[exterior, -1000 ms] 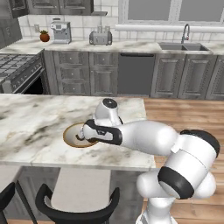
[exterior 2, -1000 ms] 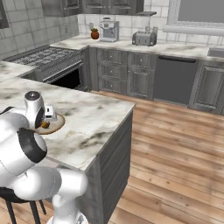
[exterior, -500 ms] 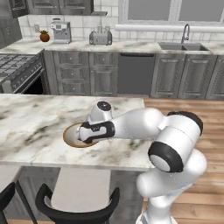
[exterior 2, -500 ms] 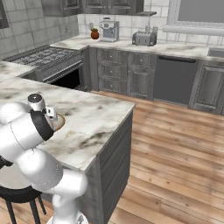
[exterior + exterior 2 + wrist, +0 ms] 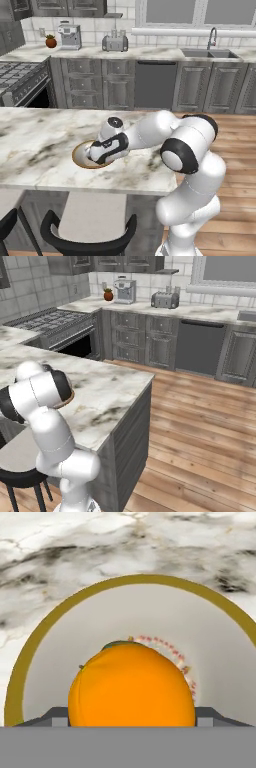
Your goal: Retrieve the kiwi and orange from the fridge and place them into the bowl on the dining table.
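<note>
one orange point(image 5: 131, 684) between the end effector's point(image 5: 131, 719) part-open jaws, over the bowl point(image 5: 60, 614)

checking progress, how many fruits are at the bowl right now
2. The orange sits between the fingers, over the bowl. A dark green sliver behind its top, apparently the kiwi, lies in the bowl. More could be hidden behind the orange.
</note>
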{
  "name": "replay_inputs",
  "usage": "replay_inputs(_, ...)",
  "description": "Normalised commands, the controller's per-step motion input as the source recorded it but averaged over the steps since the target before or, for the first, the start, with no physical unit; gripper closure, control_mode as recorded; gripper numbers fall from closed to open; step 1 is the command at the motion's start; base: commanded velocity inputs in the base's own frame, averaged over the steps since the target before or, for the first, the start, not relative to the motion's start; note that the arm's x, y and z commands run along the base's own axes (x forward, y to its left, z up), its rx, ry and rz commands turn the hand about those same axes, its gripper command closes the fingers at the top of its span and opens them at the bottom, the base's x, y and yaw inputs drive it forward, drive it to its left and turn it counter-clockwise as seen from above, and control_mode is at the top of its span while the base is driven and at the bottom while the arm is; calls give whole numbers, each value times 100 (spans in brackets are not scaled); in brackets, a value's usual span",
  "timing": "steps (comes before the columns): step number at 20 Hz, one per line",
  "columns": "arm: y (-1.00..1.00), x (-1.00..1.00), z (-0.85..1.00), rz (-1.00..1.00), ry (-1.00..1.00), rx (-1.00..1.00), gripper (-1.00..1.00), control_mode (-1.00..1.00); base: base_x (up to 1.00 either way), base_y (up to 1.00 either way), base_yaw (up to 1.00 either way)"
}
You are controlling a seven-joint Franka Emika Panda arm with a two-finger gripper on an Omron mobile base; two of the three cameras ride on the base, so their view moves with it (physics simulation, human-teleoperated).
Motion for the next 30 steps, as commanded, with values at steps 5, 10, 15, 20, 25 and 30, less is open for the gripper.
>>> replay_inputs(5,3,41,0,0,0,0,100,-100,0,0,0)
replay_inputs(10,20,19,-11,0,0,0,100,-100,0,0,0)
replay_inputs(15,19,-9,-15,0,1,-3,-100,-100,0,0,0)
replay_inputs(20,-8,-28,0,-4,0,0,-100,-100,0,0,0)
replay_inputs(25,-47,-11,0,-6,0,0,-100,-100,0,0,0)
replay_inputs(30,-19,5,5,-5,0,0,-100,-100,0,0,0)
